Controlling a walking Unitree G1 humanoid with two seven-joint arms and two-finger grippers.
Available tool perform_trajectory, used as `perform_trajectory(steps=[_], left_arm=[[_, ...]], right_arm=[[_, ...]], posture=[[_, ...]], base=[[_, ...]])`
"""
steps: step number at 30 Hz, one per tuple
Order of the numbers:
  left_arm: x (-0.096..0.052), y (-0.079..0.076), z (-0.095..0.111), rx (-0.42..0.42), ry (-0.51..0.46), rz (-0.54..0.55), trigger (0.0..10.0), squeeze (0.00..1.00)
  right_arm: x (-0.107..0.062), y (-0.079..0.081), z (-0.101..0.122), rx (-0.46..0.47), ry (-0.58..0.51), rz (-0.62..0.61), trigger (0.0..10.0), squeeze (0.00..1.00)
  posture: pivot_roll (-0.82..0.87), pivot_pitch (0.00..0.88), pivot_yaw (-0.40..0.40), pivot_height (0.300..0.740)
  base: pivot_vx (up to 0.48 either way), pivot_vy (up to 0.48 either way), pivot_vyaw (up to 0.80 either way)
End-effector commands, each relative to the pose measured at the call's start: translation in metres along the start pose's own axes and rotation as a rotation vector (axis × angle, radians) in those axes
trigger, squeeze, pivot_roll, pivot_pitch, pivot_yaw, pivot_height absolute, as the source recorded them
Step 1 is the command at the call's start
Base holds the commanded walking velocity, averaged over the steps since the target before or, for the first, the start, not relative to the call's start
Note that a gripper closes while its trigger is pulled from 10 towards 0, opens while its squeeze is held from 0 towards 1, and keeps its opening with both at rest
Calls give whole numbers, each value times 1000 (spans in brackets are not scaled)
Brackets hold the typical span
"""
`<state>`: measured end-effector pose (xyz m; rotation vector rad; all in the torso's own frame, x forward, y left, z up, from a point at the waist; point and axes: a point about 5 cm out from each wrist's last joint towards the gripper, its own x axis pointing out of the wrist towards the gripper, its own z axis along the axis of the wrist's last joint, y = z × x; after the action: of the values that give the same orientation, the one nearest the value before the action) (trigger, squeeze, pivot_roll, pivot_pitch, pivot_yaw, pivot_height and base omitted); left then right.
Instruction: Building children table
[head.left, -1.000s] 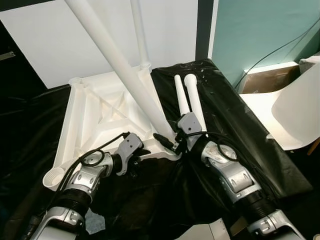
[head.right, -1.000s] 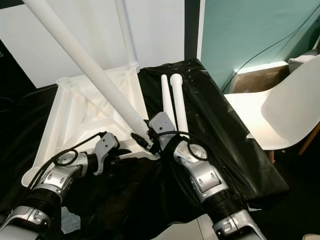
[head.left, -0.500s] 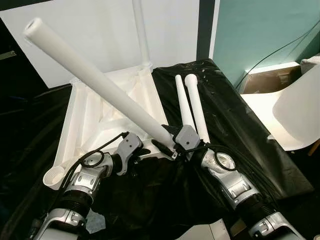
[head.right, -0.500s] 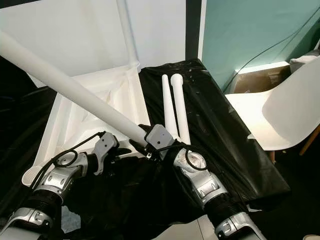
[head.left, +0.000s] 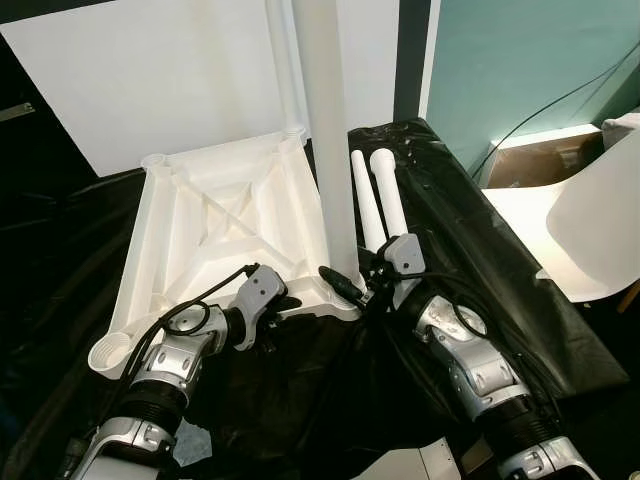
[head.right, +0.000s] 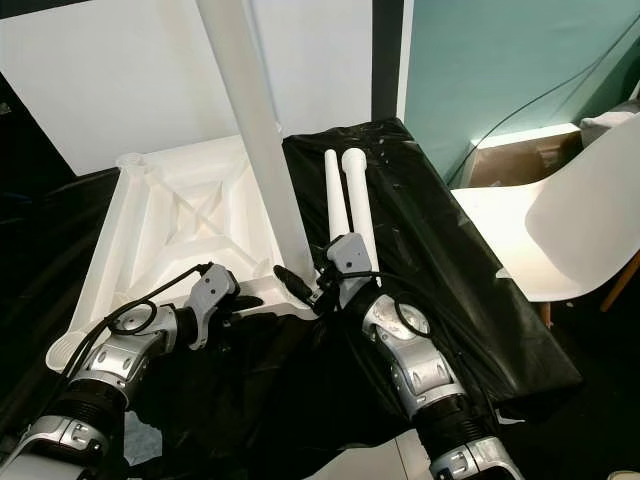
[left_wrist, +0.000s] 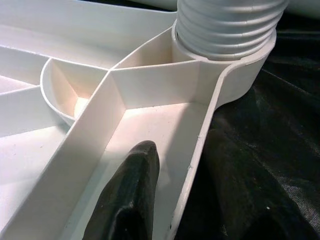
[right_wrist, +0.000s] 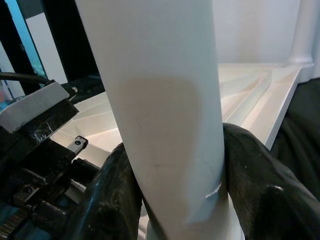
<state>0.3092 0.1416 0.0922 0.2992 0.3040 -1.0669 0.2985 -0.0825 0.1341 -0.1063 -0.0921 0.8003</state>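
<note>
Tabletop upside down on black sheet; far-corner leg fitted. Right gripper clamps second leg upright in near socket. Left gripper is open astride tabletop's near rim. Two legs loose beside: roughly half done

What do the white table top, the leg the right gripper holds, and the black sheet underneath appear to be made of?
Table top: likely moulded plastic, matte white, with thin ribs and round corner sockets. Leg: apparently the same plastic, a smooth tube with a ridged, threaded end; the right gripper is clamped on it. Black sheet: probably thin plastic film, glossy and wrinkled.
</note>
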Motion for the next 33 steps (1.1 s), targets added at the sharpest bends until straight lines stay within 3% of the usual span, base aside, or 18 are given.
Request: perform_trajectory(steps=[1, 5, 9, 15, 23, 28, 29, 33], left_arm=[[-7, 21, 6, 26, -6, 247, 10000, 0], [-7, 21, 7, 27, -7, 245, 10000, 0], [-7, 22, 7, 25, -7, 247, 10000, 0], [-8, 21, 6, 23, -11, 251, 10000, 0], [-8, 19, 9, 10, -45, 259, 10000, 0], [-12, 17, 8, 11, -39, 265, 10000, 0], [-15, 16, 6, 10, -32, 269, 10000, 0], [-19, 14, 4, 5, -26, 280, 10000, 0]], right_arm=[[-11, -1, -30, 116, 162, -27, 10000, 0], [-9, -1, -26, 140, 185, -12, 10000, 0], [-1, 5, -9, 228, 214, 49, 10000, 0], [5, 8, 3, 185, 145, 53, 10000, 0], [16, 21, -22, 109, 61, -147, 10000, 0], [31, 26, -13, 77, -18, -286, 10000, 0], [41, 34, -5, 74, -53, -342, 10000, 0], [53, 47, 2, 120, -93, -373, 10000, 0]], posture=[[-80, 0, 115, 740], [-78, 0, 114, 740], [-74, 0, 111, 740], [-72, 0, 109, 740], [-17, 0, 113, 740], [19, 0, 109, 740], [43, 0, 106, 740], [64, 0, 97, 740]], base=[[0, 0, 0], [0, 0, 0], [0, 0, 0], [0, 0, 0], [0, 0, 0], [0, 0, 0], [0, 0, 0], [0, 0, 0]])
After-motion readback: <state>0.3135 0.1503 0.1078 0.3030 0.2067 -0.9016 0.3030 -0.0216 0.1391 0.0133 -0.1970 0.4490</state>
